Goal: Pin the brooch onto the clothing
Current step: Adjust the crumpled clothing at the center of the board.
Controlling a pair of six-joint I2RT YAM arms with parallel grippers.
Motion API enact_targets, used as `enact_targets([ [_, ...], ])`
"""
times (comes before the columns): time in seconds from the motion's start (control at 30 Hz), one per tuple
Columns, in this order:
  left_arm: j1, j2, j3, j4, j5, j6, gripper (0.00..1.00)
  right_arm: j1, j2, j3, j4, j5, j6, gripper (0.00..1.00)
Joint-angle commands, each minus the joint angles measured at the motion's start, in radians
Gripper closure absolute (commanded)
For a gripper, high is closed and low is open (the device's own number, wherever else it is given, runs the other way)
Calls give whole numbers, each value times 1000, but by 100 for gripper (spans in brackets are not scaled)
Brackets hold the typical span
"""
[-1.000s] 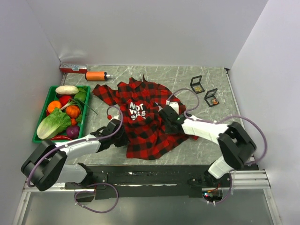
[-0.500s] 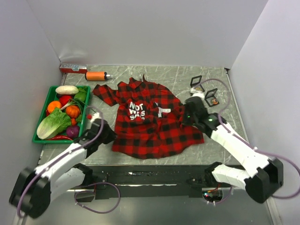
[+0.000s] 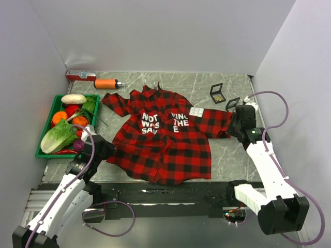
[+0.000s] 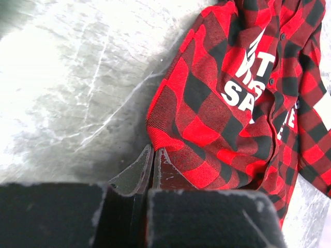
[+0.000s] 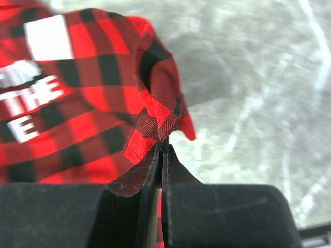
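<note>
The shirt (image 3: pixel 165 147) lies spread on the tabletop (image 3: pixel 230 155) — left fingers (image 4: pixel 153 168) closed tight on its edge, right fingers (image 5: pixel 160 165) pinching a fold opposite.

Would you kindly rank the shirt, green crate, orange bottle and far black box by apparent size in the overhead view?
Largest first:
shirt
green crate
then orange bottle and far black box, too alike to rank.

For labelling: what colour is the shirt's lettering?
White block lettering on red-and-black plaid shirt; left wrist view.

Small and blurred
I cannot identify the small black square box's (image 3: pixel 217 93) contents; lettering on the red-and-black plaid shirt (image 5: pixel 98 67) blurs.
</note>
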Motion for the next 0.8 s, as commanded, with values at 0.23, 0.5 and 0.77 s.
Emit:
enact_targets([
  [0.23,10,-77,67,-81,-43,-11,99,-256,57,45,-12,50,-84,100],
  [0.5,10,-94,84,-87,-5,-2,99,-310,144,55,-6,92,-98,100],
  [0.77,10,-120,191,-159,-28,41,99,-351,212,117,-36,177,-102,100],
])
